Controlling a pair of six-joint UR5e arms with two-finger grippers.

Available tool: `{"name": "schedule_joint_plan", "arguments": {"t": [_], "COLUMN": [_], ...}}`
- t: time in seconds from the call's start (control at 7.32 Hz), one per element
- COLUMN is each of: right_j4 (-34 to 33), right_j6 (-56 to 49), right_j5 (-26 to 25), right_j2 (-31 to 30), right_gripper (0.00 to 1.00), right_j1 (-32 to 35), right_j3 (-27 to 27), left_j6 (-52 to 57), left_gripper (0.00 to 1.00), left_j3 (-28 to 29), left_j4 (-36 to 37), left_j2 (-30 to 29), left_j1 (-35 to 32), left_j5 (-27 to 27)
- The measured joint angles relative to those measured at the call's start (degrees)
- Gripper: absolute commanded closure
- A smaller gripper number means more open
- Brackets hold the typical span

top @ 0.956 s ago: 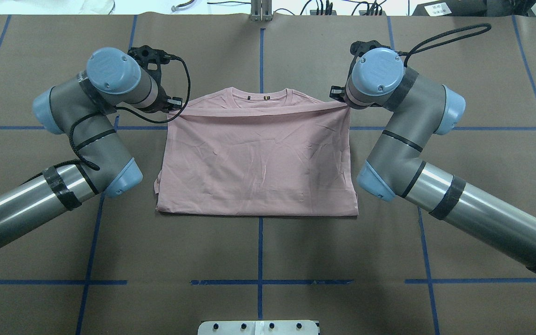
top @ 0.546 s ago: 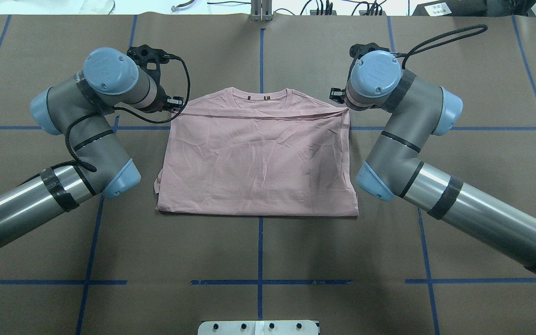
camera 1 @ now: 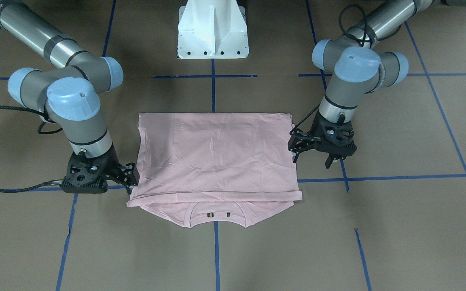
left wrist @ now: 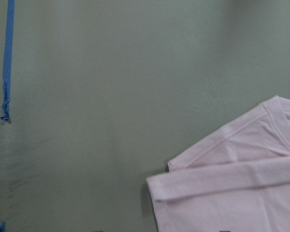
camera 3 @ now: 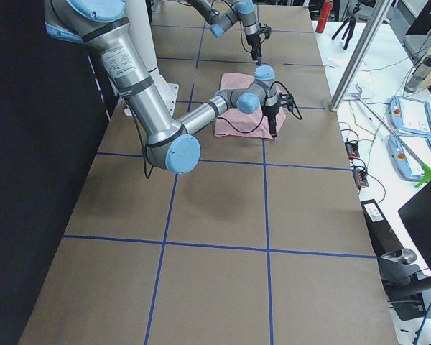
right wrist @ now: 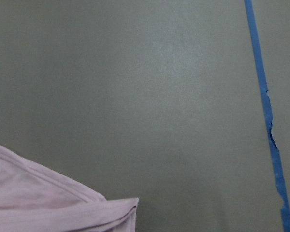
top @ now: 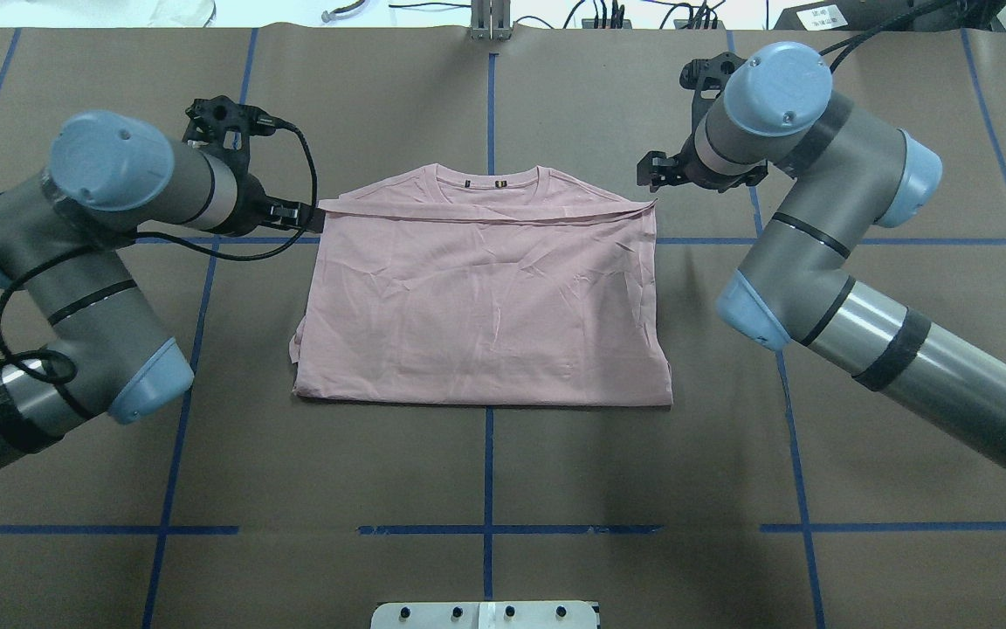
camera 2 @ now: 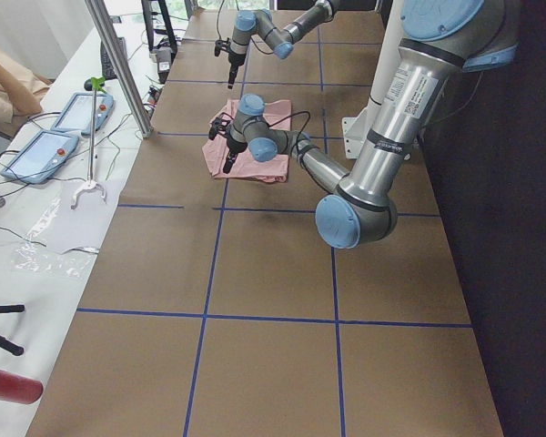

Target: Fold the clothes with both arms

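The pink T-shirt (top: 485, 306) lies folded flat on the brown table, its plain back up and the print hidden. Its collar (top: 490, 179) peeks out past the folded edge at the far side and also shows in the front-facing view (camera 1: 217, 214). My left gripper (top: 304, 216) is open and empty just beside the shirt's far left corner; it also shows in the front-facing view (camera 1: 294, 148). My right gripper (top: 650, 170) is open and empty, a little off the far right corner (camera 1: 132, 176). Both wrist views show a free shirt corner (left wrist: 222, 193) (right wrist: 48, 208) and no fingers.
The white pedestal base (camera 1: 212, 30) stands at the robot's side of the table. Blue tape lines (top: 487, 524) cross the brown cover. A metal post (camera 2: 118, 64) and teach pendants (camera 2: 36, 155) stand on the operators' side.
Both grippers have let go of the folded edge, which now lies flat over the shirt's shoulders. Both arms have drawn outward from the shirt, the right one also toward the far side.
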Motion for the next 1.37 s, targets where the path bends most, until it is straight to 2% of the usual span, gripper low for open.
{"name": "schedule_joint_plan", "arguments": {"t": [0.14,0.41,0.82,1.09,1.37], "right_j4": [0.0,0.0,0.0,-0.1,0.0], "right_j6": [-1.0,-1.2,-1.2,-1.2,-1.1], "right_j5": [0.8,1.1,1.0,1.0,0.9], "right_j2": [-1.8,-2.9,-3.0,-3.1,-3.0], "right_gripper": [0.00,0.00,0.00,0.00,0.00], "right_j1": [0.4,0.4,0.4,0.4,0.4], "right_j3": [2.6,4.3,4.3,4.1,4.1], "left_j6": [-3.1,-10.0,-16.9,-18.5,-18.7], "left_gripper": [0.17,0.37,0.38,0.38,0.53], "left_j3": [-4.8,-9.7,-9.3,-8.6,-8.3], "left_j4": [-0.3,-1.2,-1.5,-1.5,-1.5], "left_j2": [4.0,8.8,9.9,9.7,9.6], "left_j1": [2.0,6.7,13.4,15.7,16.3], "left_j5": [-0.6,0.6,5.3,6.2,6.3]}}
